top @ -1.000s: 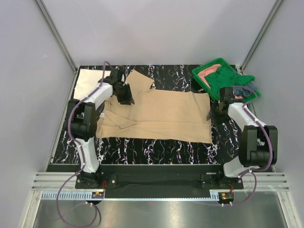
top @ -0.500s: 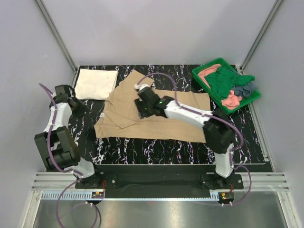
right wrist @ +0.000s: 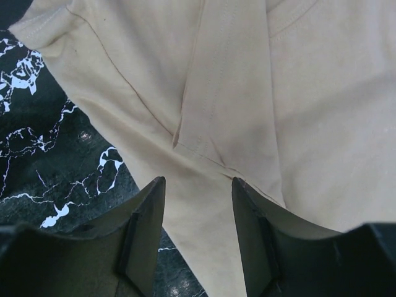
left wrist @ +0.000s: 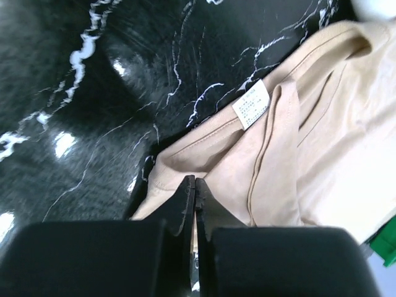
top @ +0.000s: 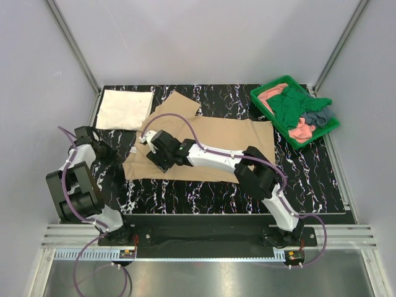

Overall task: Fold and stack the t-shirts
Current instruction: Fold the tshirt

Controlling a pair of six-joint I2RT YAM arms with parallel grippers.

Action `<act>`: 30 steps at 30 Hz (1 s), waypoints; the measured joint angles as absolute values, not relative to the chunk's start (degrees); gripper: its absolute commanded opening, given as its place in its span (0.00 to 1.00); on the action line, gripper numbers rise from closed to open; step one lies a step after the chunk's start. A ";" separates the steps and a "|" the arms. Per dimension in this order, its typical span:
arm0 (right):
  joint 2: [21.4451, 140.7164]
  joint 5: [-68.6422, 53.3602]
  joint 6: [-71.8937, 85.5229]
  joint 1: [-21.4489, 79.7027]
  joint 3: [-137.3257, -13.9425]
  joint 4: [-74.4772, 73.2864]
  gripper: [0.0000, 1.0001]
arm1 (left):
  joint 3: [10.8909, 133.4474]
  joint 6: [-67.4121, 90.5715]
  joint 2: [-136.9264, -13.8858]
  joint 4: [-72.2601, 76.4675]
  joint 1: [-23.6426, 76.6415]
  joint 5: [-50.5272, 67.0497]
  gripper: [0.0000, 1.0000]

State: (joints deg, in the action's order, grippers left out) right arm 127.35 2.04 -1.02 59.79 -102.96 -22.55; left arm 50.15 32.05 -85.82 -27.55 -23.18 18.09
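The tabletop point(top: 216, 192) is a black marbled surface that carries all items. The tan t-shirt point(top: 229, 148) lies spread flat across its middle, collar end toward the left arm. One sleeve points to the far side, just beside the cream-white t-shirt point(top: 125, 109), which sits folded at the far left corner. The green tray point(top: 260, 94) at the far right holds the unfolded t-shirts point(top: 291, 106) in a heap. The right hand point(right wrist: 198, 180) reaches across to the left portion of the tan t-shirt, jaws apart and empty, poised over a sleeve seam near the shirt's near edge. The left hand point(left wrist: 190, 198) has its jaws closed tight at the shirt's left edge, not far from the collar label point(left wrist: 250, 105). The wrist view does not settle whether any cloth is caught between them. Assessment: the step in hand appears to be the first fold of the tan t-shirt, started from its left end. Recommendation: verify that each hand takes the edge at matching points. Lift both together and low, and carry the edge over evenly so the fold line runs straight. Avoid dragging the cloth against the cream-white t-shirt.
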 measured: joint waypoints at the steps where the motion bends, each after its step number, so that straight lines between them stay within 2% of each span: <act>1: 127.50 1.72 -1.85 59.79 -102.96 -22.09 0.55 | 50.06 31.86 -86.52 -27.09 -23.18 18.83 0.00; 9: 128.99 -0.58 -6.61 60.03 -102.96 -20.32 0.55 | 49.34 31.53 -90.54 -26.06 -23.18 19.53 0.00; 17: 130.47 -1.15 -8.40 60.03 -104.05 -19.64 0.51 | 49.34 31.40 -91.88 -26.04 -23.18 19.09 0.00; 18: 130.47 -1.15 -8.45 60.03 -104.29 -19.64 0.48 | 49.34 31.35 -91.88 -26.04 -23.18 19.00 0.00; 19: 130.52 -1.13 -8.62 60.03 -104.60 -19.59 0.37 | 49.34 31.31 -91.88 -26.06 -23.18 18.90 0.00; 20: 130.56 -1.10 -8.91 60.03 -104.90 -19.53 0.31 | 49.34 31.31 -91.88 -26.09 -23.18 18.83 0.00; 21: 130.69 -1.08 -8.97 60.05 -105.43 -19.46 0.19 | 49.34 31.31 -91.88 -26.06 -23.18 18.83 0.00; 25: 131.20 -0.49 -9.28 60.05 -106.43 -19.14 0.06 | 49.34 31.27 -91.88 -26.22 -23.18 18.65 0.00; 26: 131.24 -0.32 -9.28 60.05 -106.48 -19.11 0.06 | 49.34 31.27 -91.88 -26.28 -23.18 18.59 0.00; 28: 131.28 0.34 -9.26 60.05 -106.50 -19.16 0.15 | 49.34 31.27 -91.88 -26.46 -23.18 18.48 0.00; 29: 131.28 0.47 -9.23 60.05 -106.50 -19.16 0.28 | 49.34 31.27 -91.88 -26.50 -23.18 18.44 0.00; 30: 131.28 0.43 -9.28 60.05 -106.50 -19.14 0.34 | 49.34 31.24 -91.88 -26.52 -23.18 18.39 0.00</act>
State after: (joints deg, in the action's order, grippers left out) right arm 131.28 0.43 -9.28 60.05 -106.50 -19.14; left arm 49.34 31.24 -91.88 -26.52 -23.18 18.39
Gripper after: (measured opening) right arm 0.231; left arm 0.009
